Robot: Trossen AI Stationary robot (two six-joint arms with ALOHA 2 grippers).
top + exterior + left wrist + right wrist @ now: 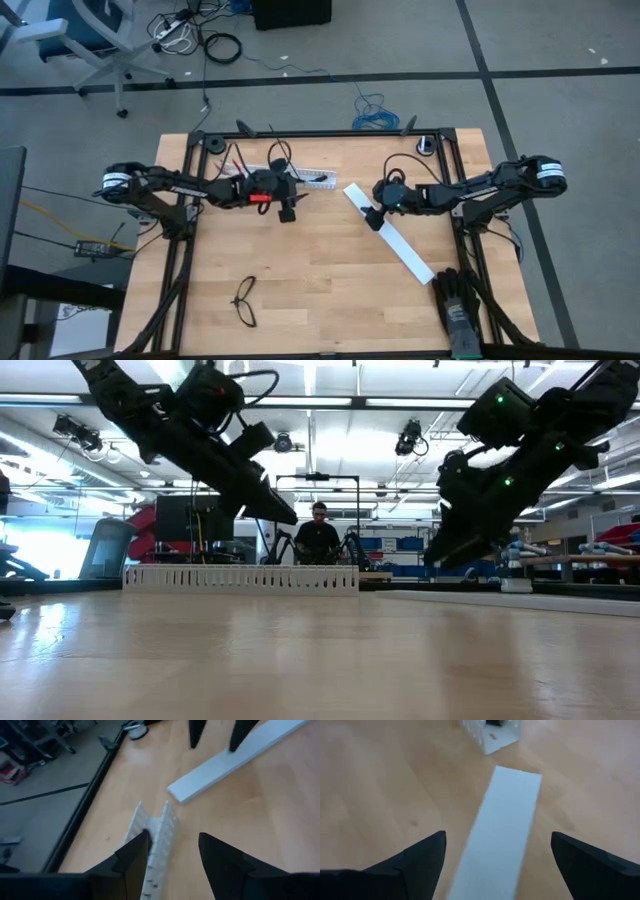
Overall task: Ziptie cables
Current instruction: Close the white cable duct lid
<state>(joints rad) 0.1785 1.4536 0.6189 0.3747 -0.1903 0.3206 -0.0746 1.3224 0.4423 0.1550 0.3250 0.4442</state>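
Cables lie on the floor beyond the table, but the ziptie does not show in any view. My left gripper (pixel 296 186) (pixel 172 840) is open and hovers above a white slotted duct (pixel 315 179) (pixel 155 845), which lies flat on the table at the far middle. In the low view its fingers (pixel 285 512) are clear of the duct (pixel 240 578). My right gripper (pixel 372 218) (pixel 497 837) is wide open. It slants down over the far end of a wide flat white strip (pixel 400 245) (pixel 502 820), one finger to each side, touching nothing.
Black thin-framed glasses (pixel 245 300) lie near the front left. A dark object (pixel 455 310) sits at the near right corner. A black frame rail (pixel 330 132) runs along the table's far edge. A person (pixel 318 535) stands in the room beyond.
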